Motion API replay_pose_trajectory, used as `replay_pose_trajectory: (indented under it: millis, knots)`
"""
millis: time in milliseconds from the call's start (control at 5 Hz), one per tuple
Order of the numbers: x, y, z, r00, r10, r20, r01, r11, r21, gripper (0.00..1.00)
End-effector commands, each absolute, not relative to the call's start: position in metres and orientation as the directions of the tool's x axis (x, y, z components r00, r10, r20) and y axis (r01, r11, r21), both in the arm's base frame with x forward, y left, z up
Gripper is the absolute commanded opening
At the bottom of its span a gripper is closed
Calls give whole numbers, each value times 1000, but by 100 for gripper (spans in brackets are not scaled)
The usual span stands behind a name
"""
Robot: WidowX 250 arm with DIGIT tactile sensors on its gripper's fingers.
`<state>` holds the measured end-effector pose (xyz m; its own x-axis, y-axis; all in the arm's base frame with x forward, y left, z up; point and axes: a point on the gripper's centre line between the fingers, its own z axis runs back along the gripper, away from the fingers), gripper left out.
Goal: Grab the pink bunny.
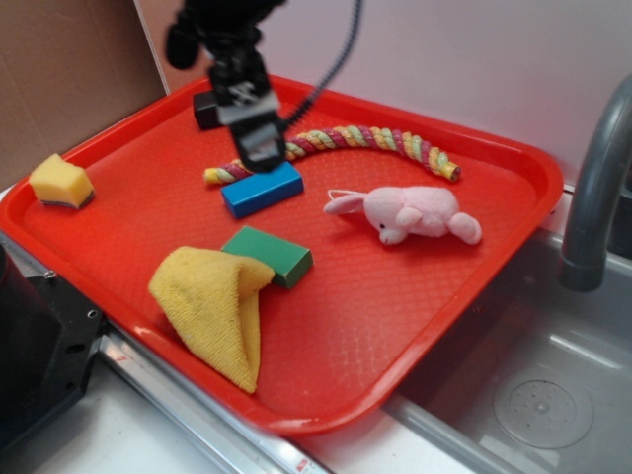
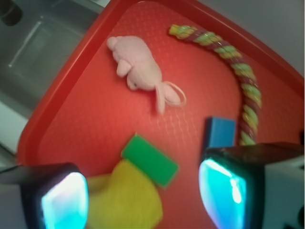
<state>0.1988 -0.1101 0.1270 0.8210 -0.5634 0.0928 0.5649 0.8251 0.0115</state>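
Note:
The pink bunny (image 1: 410, 212) lies on its side in the right half of the red tray (image 1: 395, 326), its ears pointing left. In the wrist view the pink bunny (image 2: 138, 69) shows well ahead of the fingers, near the top of the frame. My gripper (image 1: 259, 148) hangs above the back left of the tray, over the blue block (image 1: 262, 189), left of the bunny and apart from it. The gripper (image 2: 147, 198) is open, nothing between its fingers; the tray, green block and yellow cloth show through the gap.
A multicoloured rope toy (image 1: 346, 140) lies along the tray's back. A green block (image 1: 269, 255) and a yellow cloth (image 1: 212, 306) sit at the front left. A yellow sponge (image 1: 61, 183) is on the left rim. A sink (image 1: 533, 385) and grey faucet (image 1: 592, 188) stand to the right.

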Motion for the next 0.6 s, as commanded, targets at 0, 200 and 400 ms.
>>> replay_pose_trajectory:
  millis: [0, 200, 400]
  knots:
    - [266, -134, 94, 717, -682, 143, 675, 731, 98, 100]
    - [296, -133, 71, 664, -735, 137, 729, 678, 101, 100]
    - [317, -130, 50, 626, -772, 108, 771, 634, 59, 100]
